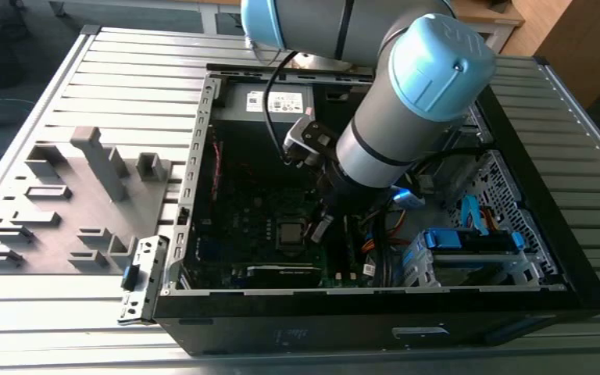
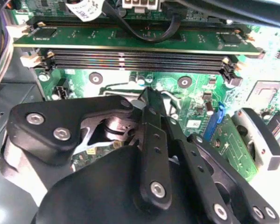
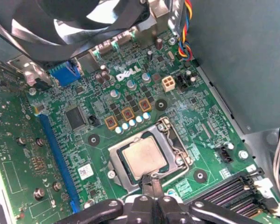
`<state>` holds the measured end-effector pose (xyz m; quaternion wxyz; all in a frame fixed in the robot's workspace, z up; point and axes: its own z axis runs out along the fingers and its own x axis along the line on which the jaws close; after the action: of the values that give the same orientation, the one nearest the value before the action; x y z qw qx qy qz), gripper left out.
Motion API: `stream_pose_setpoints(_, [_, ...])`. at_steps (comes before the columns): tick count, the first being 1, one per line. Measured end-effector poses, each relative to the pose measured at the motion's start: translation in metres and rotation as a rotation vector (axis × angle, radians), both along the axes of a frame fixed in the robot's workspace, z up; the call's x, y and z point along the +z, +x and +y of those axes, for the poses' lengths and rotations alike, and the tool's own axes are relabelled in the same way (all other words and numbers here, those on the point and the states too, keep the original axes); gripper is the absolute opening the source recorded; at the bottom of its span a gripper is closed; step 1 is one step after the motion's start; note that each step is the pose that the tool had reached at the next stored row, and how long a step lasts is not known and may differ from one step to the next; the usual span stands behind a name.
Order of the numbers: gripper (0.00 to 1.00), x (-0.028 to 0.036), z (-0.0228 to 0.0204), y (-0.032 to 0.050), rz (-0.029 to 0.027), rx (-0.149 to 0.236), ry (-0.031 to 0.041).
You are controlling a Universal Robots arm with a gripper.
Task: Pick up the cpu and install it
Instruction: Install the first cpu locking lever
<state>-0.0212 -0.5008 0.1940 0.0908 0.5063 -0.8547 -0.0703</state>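
From the exterior view, the grey-and-blue robot arm (image 1: 405,117) reaches down into the open black computer case (image 1: 383,312), its black claw (image 1: 321,228) just beside the socket in the middle of the green motherboard (image 1: 248,226). In the first wrist view, the small square silver-topped cpu (image 3: 143,157) lies flat in its metal socket frame (image 3: 175,144), and the claw's fingertips (image 3: 151,179), drawn together, sit at the chip's near edge. In the second wrist view the black fingers (image 2: 151,121) are likewise pressed together, holding nothing, over the board near the long memory slots (image 2: 135,60).
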Motion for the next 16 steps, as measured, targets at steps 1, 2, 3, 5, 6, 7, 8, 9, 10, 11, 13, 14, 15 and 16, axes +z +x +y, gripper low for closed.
stream_pose_setpoints(1, [0.11, 0.0004, -0.0004, 0.0, 0.0, 0.0, 0.0038])
stream_pose_setpoints(2, [0.11, 0.0005, -0.0005, -0.0001, 0.0, 0.0, 0.0065])
stream_pose_setpoints(3, [0.11, 0.0005, -0.0004, -0.0001, 0.0, 0.0, 0.0082])
stream_pose_setpoints(5, [0.11, 0.0004, -0.0004, -0.0005, 0.0, 0.0, 0.0097])
stream_pose_setpoints(6, [0.11, 0.0004, -0.0003, -0.0013, 0.0, 0.0, 0.0097])
stream_pose_setpoints(7, [0.11, 0.0005, 0.0, -0.0023, 0.0001, 0.0, 0.0096])
stream_pose_setpoints(8, [0.11, 0.0005, 0.0001, -0.0034, 0.0001, 0.0, 0.0095])
stream_pose_setpoints(9, [0.11, 0.0005, 0.0001, -0.0047, 0.0001, 0.0, 0.0095])
stream_pose_setpoints(10, [0.11, 0.0005, 0.0002, -0.0059, 0.0, 0.0, 0.0096])
stream_pose_setpoints(11, [0.11, 0.0004, 0.0003, -0.0072, -0.0001, 0.0, 0.0096])
stream_pose_setpoints(13, [0.11, 0.0005, 0.0004, -0.01, -0.0005, 0.0, 0.0096])
stream_pose_setpoints(14, [0.11, 0.0005, 0.0004, -0.0113, -0.0007, 0.0, 0.0096])
stream_pose_setpoints(15, [0.11, 0.0004, 0.0004, -0.0125, -0.0011, 0.0, 0.0096])
stream_pose_setpoints(16, [0.11, 0.0004, 0.0005, -0.0136, -0.0014, 0.0, 0.0097])
